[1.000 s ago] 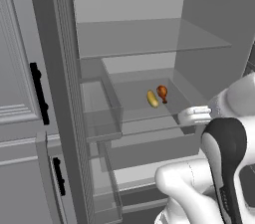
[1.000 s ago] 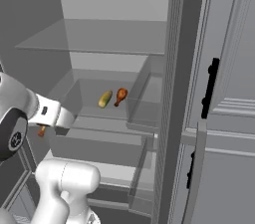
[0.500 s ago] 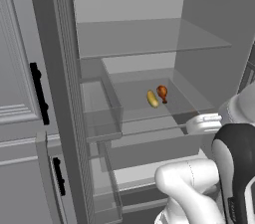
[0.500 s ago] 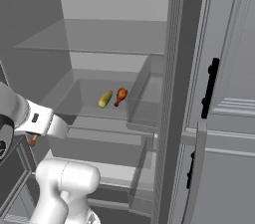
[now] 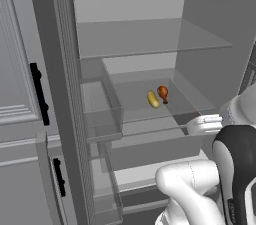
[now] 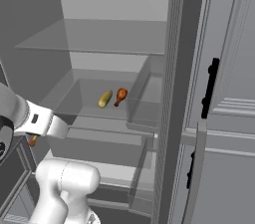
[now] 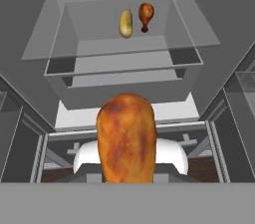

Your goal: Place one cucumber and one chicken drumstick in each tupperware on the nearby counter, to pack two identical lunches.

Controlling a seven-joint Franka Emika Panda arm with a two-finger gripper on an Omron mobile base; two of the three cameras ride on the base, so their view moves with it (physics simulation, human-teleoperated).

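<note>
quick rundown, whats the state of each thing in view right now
end effector: shut on a chicken drumstick, pulled back outside the fridge
held chicken drumstick: gripped, off any surface
second chicken drumstick: lying in the clear drawer
cucumber: lying in that drawer, beside the second drumstick
fridge door: open
fridge drawer: closed

An open fridge (image 6: 114, 44) is seen, with a glass shelf (image 6: 89, 36) above a clear drawer (image 6: 94, 113). Inside the drawer, a cucumber (image 6: 105, 99) lies just left of a chicken drumstick (image 6: 120, 96). Left of the drawer, a second drumstick (image 6: 32, 141) shows below the white arm.
</note>
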